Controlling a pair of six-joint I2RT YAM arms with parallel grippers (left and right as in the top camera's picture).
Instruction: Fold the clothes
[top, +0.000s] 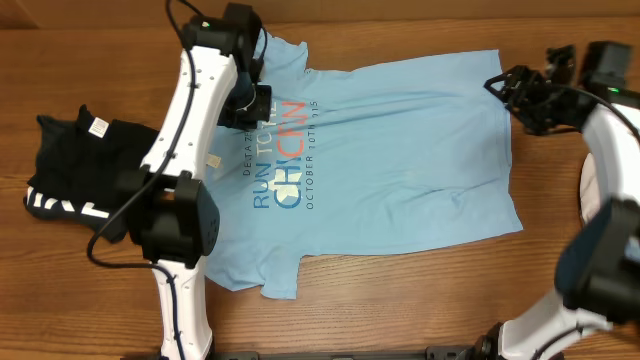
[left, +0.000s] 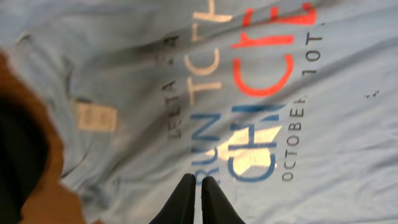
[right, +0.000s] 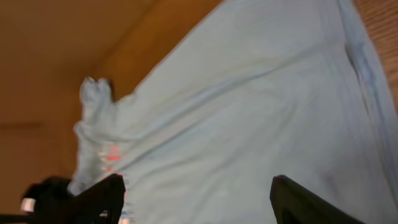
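A light blue T-shirt (top: 390, 160) with blue, white and red print lies spread flat on the wooden table, collar toward the left. My left gripper (top: 262, 100) is shut and empty, hovering over the shirt's printed chest near the collar; its closed fingertips (left: 198, 182) show above the print (left: 249, 124). My right gripper (top: 505, 88) is open and empty beside the shirt's far right hem; its spread fingers (right: 196, 186) frame the blue shirt (right: 249, 118).
A dark folded garment (top: 75, 165) with white lettering lies at the left of the table, partly under the left arm. It shows as a dark edge in the left wrist view (left: 22, 155). Bare wood (top: 560, 230) lies right of the shirt.
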